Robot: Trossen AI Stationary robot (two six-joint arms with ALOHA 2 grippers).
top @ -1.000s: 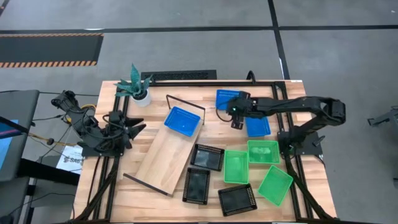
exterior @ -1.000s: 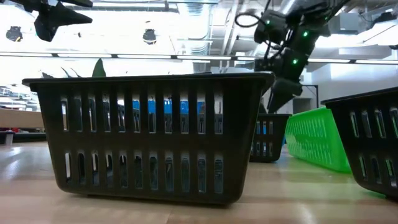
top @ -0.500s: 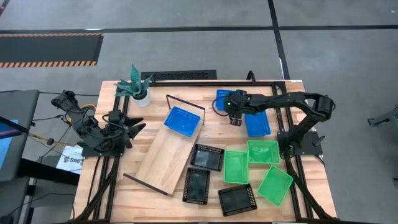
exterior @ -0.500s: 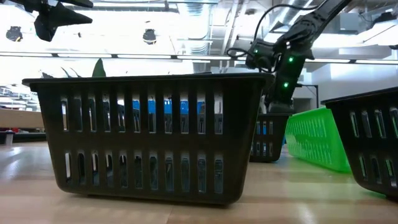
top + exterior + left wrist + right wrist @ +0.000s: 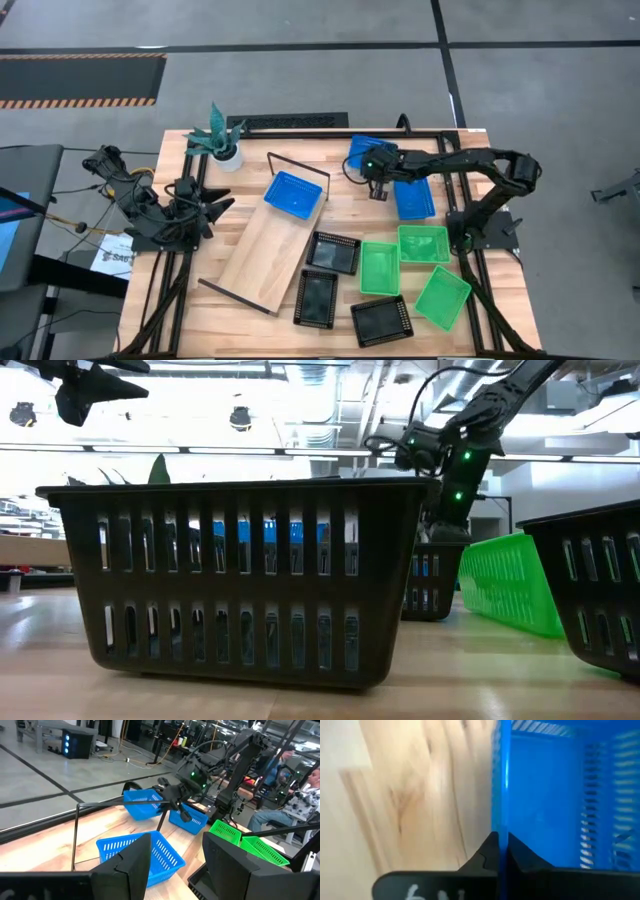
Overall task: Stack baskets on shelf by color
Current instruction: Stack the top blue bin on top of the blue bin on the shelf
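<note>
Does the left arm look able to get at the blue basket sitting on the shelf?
Probably yes. The left gripper waits at the table's left edge, and the blue basket sits on the shelf end nearest it, with only bare wood between.

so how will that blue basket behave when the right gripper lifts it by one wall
Blue basket, pinched at its thin rim by the right gripper: probably light. Held at one edge, it may tilt. Slotted plastic walls could flex slightly.

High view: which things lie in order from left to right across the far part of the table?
Left tool → potted plant → blue basket on the shelf → right tool, shut on a blue basket's rim → third blue basket.
</note>
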